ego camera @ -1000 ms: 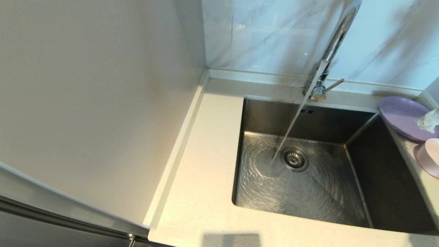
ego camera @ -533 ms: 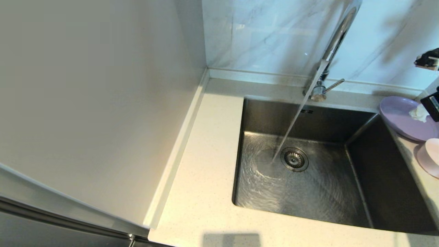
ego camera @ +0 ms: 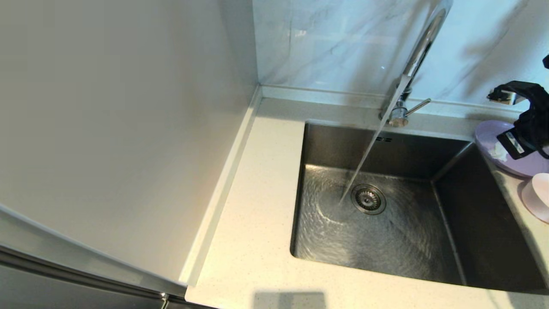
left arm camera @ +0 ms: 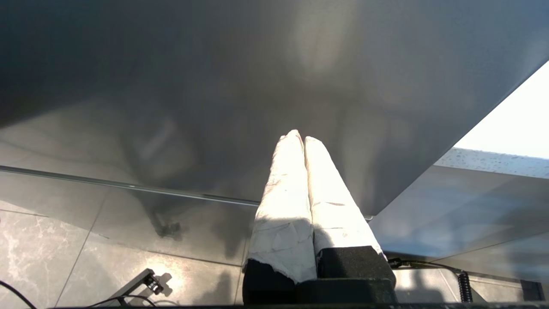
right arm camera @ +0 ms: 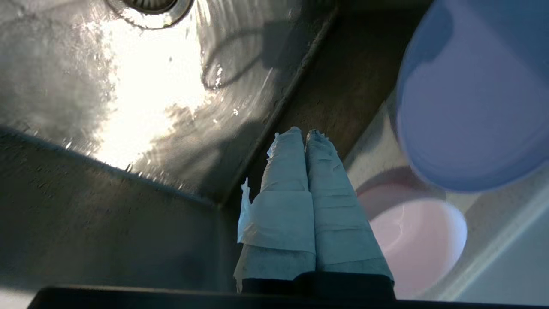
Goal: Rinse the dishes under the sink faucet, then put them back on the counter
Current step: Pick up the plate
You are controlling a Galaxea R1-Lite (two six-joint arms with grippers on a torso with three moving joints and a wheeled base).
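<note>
Water runs from the chrome faucet (ego camera: 422, 43) into the steel sink (ego camera: 407, 257), landing just left of the drain strainer (ego camera: 368, 198). The lilac plate (ego camera: 489, 137) (right arm camera: 472, 94) lies on the counter strip right of the sink. In front of it sits the pink bowl (ego camera: 542, 186) (right arm camera: 420, 240). My right gripper (ego camera: 497, 151) (right arm camera: 302, 133) hangs shut and empty over the plate's left part, its taped fingers pressed together. My left gripper (left arm camera: 299, 137) is shut, down beside a grey cabinet panel, outside the head view.
The cream counter (ego camera: 257, 193) runs along the sink's left and front. A tall pale panel (ego camera: 120, 128) stands at the left. A marble wall rises behind the faucet, whose lever (ego camera: 418, 106) points right. The sink floor is wet and rippling.
My right arm has come in from the right edge and moved left over the lilac plate. Water keeps running; the dishes have not moved.
</note>
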